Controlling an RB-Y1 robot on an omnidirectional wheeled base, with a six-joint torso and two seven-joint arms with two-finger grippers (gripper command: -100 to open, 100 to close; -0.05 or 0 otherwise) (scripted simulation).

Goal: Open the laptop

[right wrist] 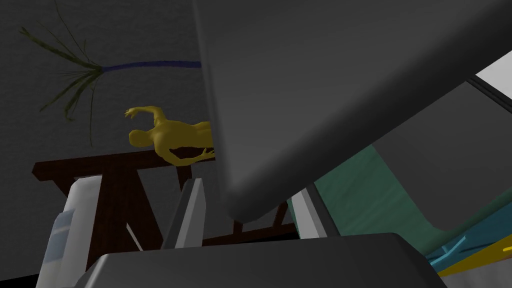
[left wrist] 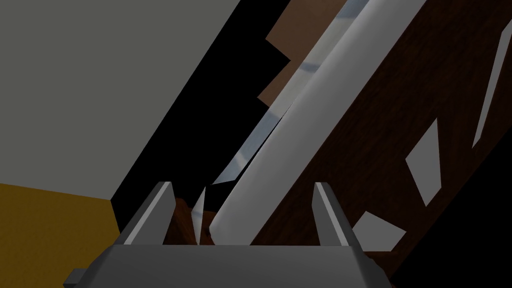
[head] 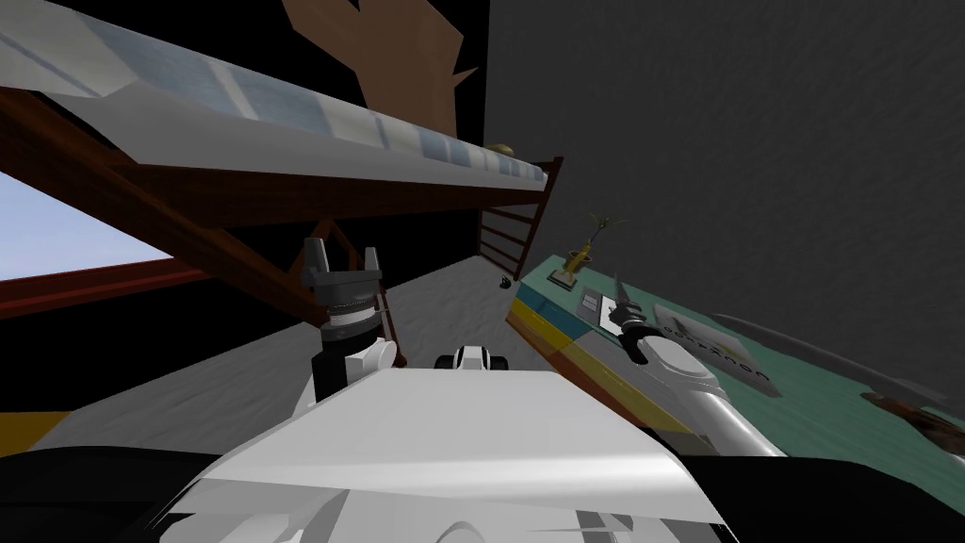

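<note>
The laptop (head: 591,305) lies small and grey on the green table (head: 829,405) to my right. In the right wrist view its dark grey lid (right wrist: 320,90) is a broad slab whose rounded corner reaches between the fingers. My right gripper (head: 619,300) (right wrist: 250,200) straddles that corner. Its fingers stand narrowed, with a slim gap still visible at one finger (right wrist: 192,210). My left gripper (head: 344,262) (left wrist: 242,189) is raised on my left, open and holding nothing.
A golden figurine (head: 573,265) (right wrist: 170,137) and a thin plant (head: 603,226) stand on the table beyond the laptop. A white printed sheet (head: 721,353) lies beside my right forearm. A dark wooden bed frame (head: 236,203) with a pale mattress rises at my left.
</note>
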